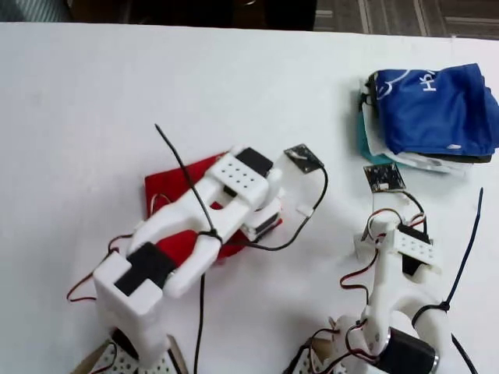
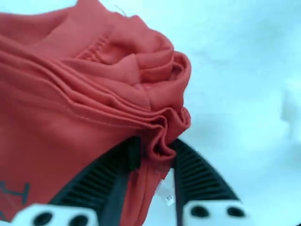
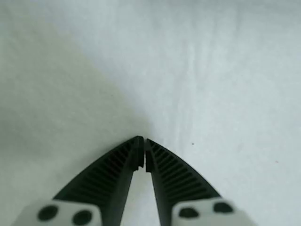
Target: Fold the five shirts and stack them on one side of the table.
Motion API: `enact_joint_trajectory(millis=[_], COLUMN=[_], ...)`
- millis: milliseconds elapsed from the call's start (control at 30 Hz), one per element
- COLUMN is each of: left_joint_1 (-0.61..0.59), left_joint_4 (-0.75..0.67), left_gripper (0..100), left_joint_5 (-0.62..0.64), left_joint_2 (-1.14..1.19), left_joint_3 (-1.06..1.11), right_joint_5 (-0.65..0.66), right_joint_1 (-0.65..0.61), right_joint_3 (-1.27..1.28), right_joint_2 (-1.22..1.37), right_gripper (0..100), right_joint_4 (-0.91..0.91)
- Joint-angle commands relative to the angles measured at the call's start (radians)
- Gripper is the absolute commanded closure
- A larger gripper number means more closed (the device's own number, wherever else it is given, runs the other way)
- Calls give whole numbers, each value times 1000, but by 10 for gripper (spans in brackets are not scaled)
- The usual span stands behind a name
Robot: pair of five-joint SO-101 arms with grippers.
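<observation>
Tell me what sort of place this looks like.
Probably a robotics lab or workshop bench: a small left arm and right arm with exposed wiring stand at a white table, the left gripper pinching a red shirt, near a stack of folded shirts.

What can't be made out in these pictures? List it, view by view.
High view: the left arm covers most of the red shirt, so its fold can't be judged.
High view: the blue shirt covers the pile beneath; shirt count unclear.
Left wrist view: the red shirt's print is cut off by the frame edge.
</observation>
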Motion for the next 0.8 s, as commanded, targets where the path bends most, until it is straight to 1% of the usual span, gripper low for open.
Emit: enact_joint_trajectory(millis=[0, 233, 333, 533, 633, 767], left_joint_1=[-6, -8, -11, -12, -14, -3], left_joint_4=[-14, 6, 68, 195, 189, 123], left_gripper=[965, 972, 972, 972, 972, 972], left_joint_5=[3, 5, 28, 28, 29, 31], left_joint_2=[-58, -61, -61, -57, -49, -48], left_joint_3=[-39, -71, -157, -354, -386, -335], right_joint_5=[5, 5, 5, 3, 3, 3], right_joint_1=[-2, -2, -2, -2, -2, -2], right_joint_3=[-5, -5, -5, -5, -5, -5], right_joint_2=[-35, -35, -35, -35, -35, -35], right_gripper=[978, 978, 978, 978, 978, 978], right_joint_4=[-27, -27, -27, -27, -27, -27])
